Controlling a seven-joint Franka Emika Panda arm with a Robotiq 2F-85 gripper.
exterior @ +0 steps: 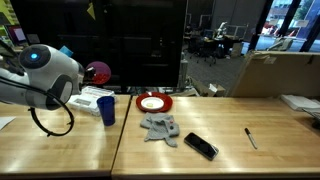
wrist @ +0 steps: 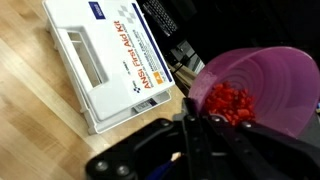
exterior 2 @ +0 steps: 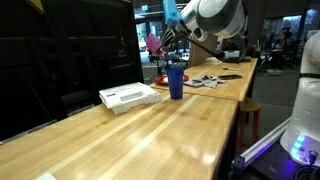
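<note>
one purple bowl (wrist: pixel 265 75) of red pieces (wrist: pixel 228 100) hung in the air just beside the first aid kit (wrist: pixel 110 60), its rim pinched in your tightly closed gripper (wrist: pixel 190 118). caution: this rim-only grip could have let the bowl tilt, spilling pieces onto the kit or near the blue cup (exterior: pixel 107 110).

In an exterior view, the gripper (exterior 2: pixel 161 40) hangs above the wooden table (exterior 2: pixel 150 135), seemingly pinching a pink bowl (exterior 2: pixel 153 46). Below stands a blue cup (exterior 2: pixel 176 82), a white box (exterior 2: pixel 130 96) near it, and a grey cloth (exterior 2: pixel 205 81) lies farther along.
</note>
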